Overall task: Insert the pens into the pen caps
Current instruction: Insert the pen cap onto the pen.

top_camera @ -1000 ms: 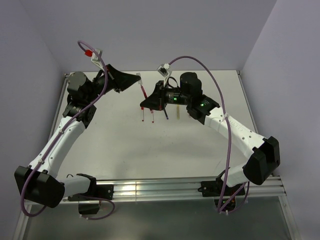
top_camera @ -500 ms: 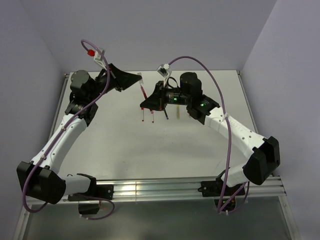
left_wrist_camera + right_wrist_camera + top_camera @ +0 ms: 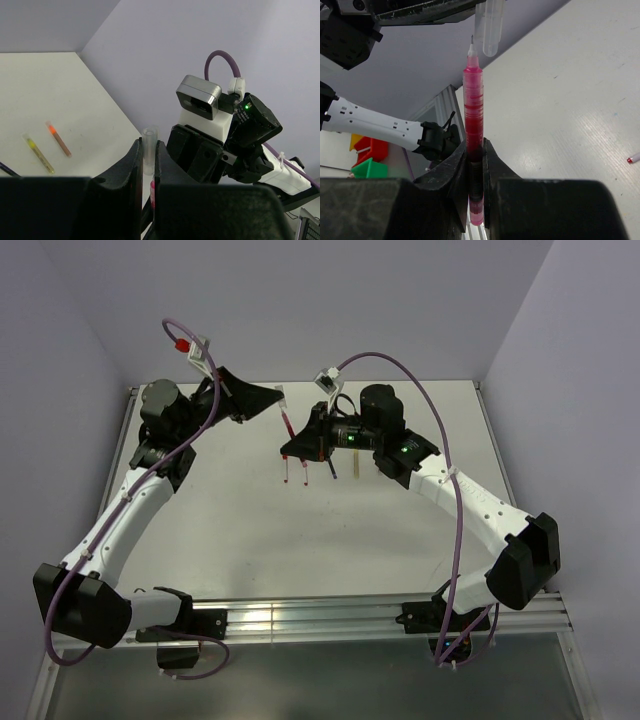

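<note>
My left gripper (image 3: 148, 146) is shut on a pale clear pen cap (image 3: 149, 150), whose open mouth sticks out past the fingertips. It is held above the table at the back left (image 3: 279, 396). My right gripper (image 3: 476, 147) is shut on a red pen (image 3: 473, 115), nib pointing at the cap (image 3: 490, 27). The nib lies just left of the cap's mouth, outside it. In the top view the pen (image 3: 288, 425) rises from the right gripper (image 3: 296, 443) toward the left one (image 3: 277, 400).
Loose pens lie on the white table (image 3: 250, 520) below the right gripper: two red (image 3: 287, 472), a black (image 3: 331, 470) and a yellow (image 3: 355, 466). The left wrist view shows a yellow pen (image 3: 38, 154) and an orange pen (image 3: 59, 139). Purple cables (image 3: 440, 430) loop over both arms.
The left arm shifted slightly. The right arm and its pen have not moved.
</note>
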Controlling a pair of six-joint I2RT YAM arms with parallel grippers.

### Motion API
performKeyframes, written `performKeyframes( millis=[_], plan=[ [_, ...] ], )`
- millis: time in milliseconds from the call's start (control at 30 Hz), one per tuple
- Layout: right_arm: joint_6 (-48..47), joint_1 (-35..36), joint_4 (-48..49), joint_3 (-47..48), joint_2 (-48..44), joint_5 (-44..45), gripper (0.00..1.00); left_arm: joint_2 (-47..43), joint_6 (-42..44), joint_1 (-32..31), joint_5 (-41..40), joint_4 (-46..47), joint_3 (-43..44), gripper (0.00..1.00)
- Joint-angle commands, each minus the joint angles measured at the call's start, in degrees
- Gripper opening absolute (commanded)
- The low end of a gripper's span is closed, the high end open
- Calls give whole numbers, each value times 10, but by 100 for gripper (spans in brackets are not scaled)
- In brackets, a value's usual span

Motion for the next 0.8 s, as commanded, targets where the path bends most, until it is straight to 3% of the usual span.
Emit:
performKeyframes(
  millis=[0,767],
  plan=[
    [-6,-5,12,29,1,-3,0,-8,10,-2,-2,12,33,0],
    [-4,-8,16,22,-11,11,0,-12,16,-2,1,6,27,0]
  ],
)
